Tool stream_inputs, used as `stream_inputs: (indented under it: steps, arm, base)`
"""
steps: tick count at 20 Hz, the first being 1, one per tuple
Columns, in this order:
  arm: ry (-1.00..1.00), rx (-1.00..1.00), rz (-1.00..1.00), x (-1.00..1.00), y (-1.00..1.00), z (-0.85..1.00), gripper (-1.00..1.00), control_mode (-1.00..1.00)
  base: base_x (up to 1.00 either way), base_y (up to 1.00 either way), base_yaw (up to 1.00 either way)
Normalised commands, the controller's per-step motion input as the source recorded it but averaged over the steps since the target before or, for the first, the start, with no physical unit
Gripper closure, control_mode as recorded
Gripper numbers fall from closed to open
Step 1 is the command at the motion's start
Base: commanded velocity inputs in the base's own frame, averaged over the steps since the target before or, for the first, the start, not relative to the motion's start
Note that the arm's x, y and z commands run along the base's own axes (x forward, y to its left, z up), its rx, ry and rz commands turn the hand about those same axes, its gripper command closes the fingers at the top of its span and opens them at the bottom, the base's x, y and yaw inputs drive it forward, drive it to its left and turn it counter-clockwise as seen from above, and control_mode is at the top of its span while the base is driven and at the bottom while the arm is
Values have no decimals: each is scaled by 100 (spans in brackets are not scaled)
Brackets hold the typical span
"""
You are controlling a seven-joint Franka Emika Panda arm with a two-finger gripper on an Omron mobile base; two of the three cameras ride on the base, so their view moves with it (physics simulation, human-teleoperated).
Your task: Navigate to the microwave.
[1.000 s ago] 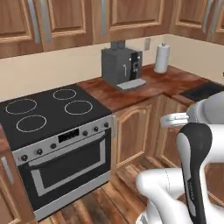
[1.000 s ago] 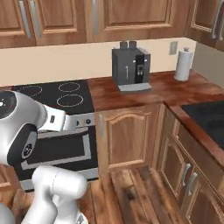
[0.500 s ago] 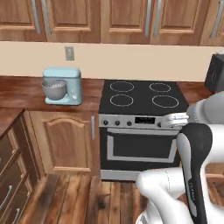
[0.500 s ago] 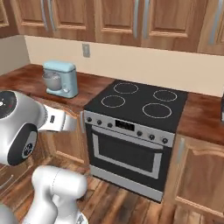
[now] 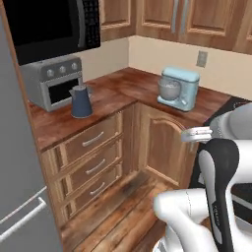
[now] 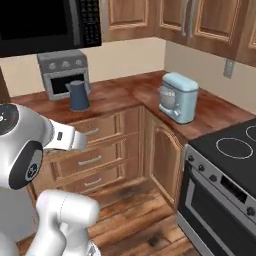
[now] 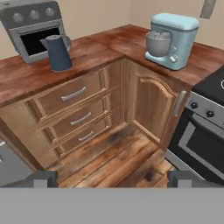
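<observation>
**Black microwave up top left**

Black wide microwave (image 5: 51, 24) with dark glass door hangs above the grey three-knob toaster oven (image 5: 51, 81) on the wooden counter (image 5: 118, 96). Dark blue kettle (image 5: 81, 101) just beside it. Two-finger gripper (image 7: 112, 178) spread wide, holding nothing.

The toaster oven (image 5: 51, 81) sits below the microwave (image 5: 54, 27); the kettle (image 5: 80, 101) stands before it, the mixer (image 5: 178, 88) well right.
</observation>
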Motion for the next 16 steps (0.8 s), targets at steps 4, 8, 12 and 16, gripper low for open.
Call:
stream_inputs:
  steps: [4, 8, 12, 16]
  arm:
    - [0, 0, 0, 0, 0, 0, -100, 100]
    - [0, 0, 0, 0, 0, 0, -100, 100]
    - [0, 0, 0, 0, 0, 0, -100, 100]
    - [0, 0, 0, 0, 0, 0, -100, 100]
  base:
    - [2, 0, 99]
    - [78, -27, 78]
    - [100, -77, 60]
    - [100, -99, 34]
